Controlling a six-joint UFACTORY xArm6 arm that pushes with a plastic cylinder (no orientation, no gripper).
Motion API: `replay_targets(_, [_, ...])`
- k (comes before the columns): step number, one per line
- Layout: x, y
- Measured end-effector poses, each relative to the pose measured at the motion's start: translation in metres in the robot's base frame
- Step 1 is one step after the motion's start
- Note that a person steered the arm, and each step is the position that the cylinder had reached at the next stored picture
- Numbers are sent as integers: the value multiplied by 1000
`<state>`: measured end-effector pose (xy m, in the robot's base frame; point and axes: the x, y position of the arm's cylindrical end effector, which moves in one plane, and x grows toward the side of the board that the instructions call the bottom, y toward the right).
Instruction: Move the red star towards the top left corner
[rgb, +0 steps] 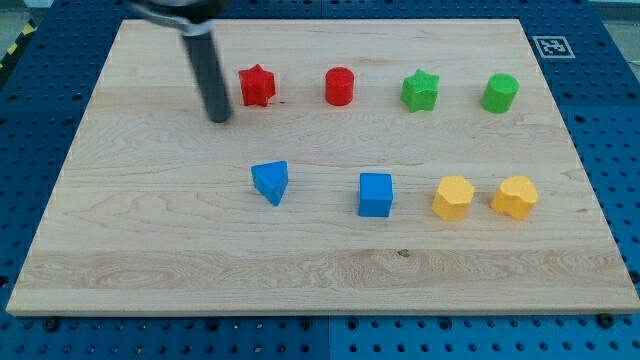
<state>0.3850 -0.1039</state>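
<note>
The red star lies on the wooden board in the upper row, left of the middle. My tip rests on the board just left of and slightly below the star, a small gap apart from it. The dark rod rises from the tip toward the view's top left.
A red cylinder, a green star and a green cylinder continue the upper row to the right. Below lie a blue triangle, a blue cube and two yellow blocks. A marker tag sits at the top right corner.
</note>
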Motion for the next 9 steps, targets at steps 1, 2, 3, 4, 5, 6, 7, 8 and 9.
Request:
replay_targets(1, [0,60])
replay_targets(2, [0,64])
replay_targets(3, [-8,45])
replay_targets(4, [-32,35])
replay_targets(5, [-56,26])
replay_targets(6, [-78,10])
replay_targets(7, [-83,-11])
replay_targets(8, [-47,-11])
replay_targets(9, [-44,-24])
